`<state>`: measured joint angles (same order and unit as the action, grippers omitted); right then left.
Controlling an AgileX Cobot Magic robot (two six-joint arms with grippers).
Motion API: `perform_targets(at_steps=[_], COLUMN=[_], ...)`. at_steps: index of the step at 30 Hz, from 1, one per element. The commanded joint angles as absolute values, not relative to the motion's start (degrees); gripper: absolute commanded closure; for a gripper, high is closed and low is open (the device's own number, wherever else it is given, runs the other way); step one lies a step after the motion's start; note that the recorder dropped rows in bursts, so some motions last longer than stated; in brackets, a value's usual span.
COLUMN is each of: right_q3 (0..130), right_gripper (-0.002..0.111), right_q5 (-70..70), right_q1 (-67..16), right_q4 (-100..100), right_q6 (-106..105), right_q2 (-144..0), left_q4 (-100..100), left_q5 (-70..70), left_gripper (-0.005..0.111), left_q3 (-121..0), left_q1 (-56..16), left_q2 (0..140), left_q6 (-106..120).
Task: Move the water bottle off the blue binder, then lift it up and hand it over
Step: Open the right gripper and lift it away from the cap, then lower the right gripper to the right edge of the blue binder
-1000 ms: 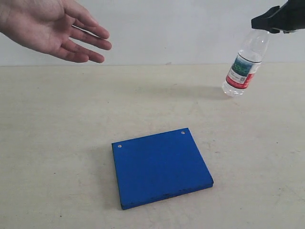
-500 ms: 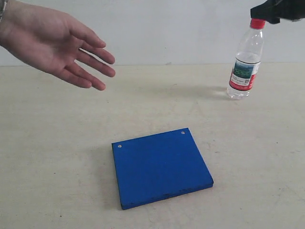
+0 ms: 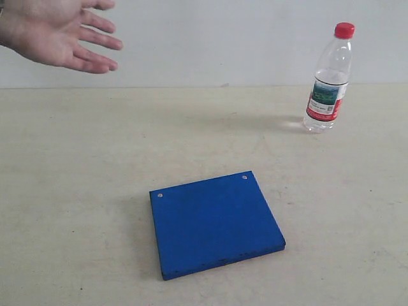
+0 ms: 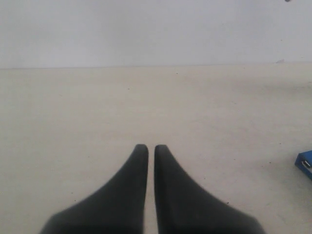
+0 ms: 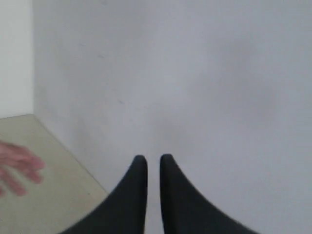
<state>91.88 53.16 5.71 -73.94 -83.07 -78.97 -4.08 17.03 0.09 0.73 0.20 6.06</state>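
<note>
The water bottle (image 3: 328, 80), clear with a red cap and a red, white and green label, stands upright on the table at the back right, off the blue binder (image 3: 213, 223). The binder lies flat mid-table with nothing on it; one corner of the binder (image 4: 305, 165) shows in the left wrist view. Neither gripper appears in the exterior view. My left gripper (image 4: 151, 147) is shut and empty, low over bare table. My right gripper (image 5: 153, 157) faces the wall, its fingers a narrow slit apart and holding nothing.
A person's open hand (image 3: 51, 32) hovers at the upper left, above the table's far edge; the hand (image 5: 17, 168) also shows blurred in the right wrist view. A pale wall (image 3: 223, 38) backs the beige table (image 3: 76, 191).
My right gripper set the bottle down upright, let go of its cap and left the exterior view. The person's hand drew back up and to the left.
</note>
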Motion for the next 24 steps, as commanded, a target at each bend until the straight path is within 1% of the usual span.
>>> perform_targets(at_steps=[1, 4, 6, 9, 11, 14, 16, 19, 21, 24], right_q3=[92.1, 91.6, 89.2, 81.3, 73.9, 62.6, 55.9, 46.7, 42.6, 38.7], right_gripper=[0.108, 0.108, 0.108, 0.108, 0.108, 0.108, 0.108, 0.108, 0.108, 0.108], right_q5=[63.0, 70.0, 70.0, 70.0, 70.0, 59.3, 52.4, 40.9, 33.7, 29.0], right_q1=[-3.6, -10.4, -14.8, -19.7, -23.1, -25.3, -25.6, -25.6, -25.6, -25.4], right_q4=[-62.6, -55.5, -51.7, -43.4, -35.4, -22.8, -16.9, -12.7, -13.5, -12.3], right_q6=[-74.9, -61.0, -51.9, -43.8, -37.7, -25.9, -21.8, -17.8, -16.9, -12.1], right_q2=[-71.3, -70.0, -70.0, -70.0, -70.0, -70.2, -70.4, -69.3, -68.4, -68.3], left_q4=[-4.0, -4.0, -4.0, -3.5, -12.7, -35.4, -43.2, -47.1, -47.1, -47.1], left_q5=[16.6, 16.6, 16.6, 15.3, 12.2, 7.8, 7.0, 9.4, 14.0, 18.8], left_gripper=[0.102, 0.102, 0.102, 0.102, 0.102, 0.102, 0.102, 0.102, 0.102, 0.102], left_q3=[0.0, 0.0, 0.0, 0.0, 0.0, 0.0, 0.0, 0.0, 0.0, 0.0], left_q1=[0.8, 0.8, 0.8, 0.8, 0.8, 0.8, 0.8, 0.8, 0.8, 0.8], left_q2=[0.0, 0.0, 0.0, 0.0, 0.0, 0.0, 0.0, 0.0, 0.0, 0.0], left_q6=[6.2, 6.2, 6.2, 6.1, -1.1, -10.2, -10.7, -10.7, -10.5, -10.5])
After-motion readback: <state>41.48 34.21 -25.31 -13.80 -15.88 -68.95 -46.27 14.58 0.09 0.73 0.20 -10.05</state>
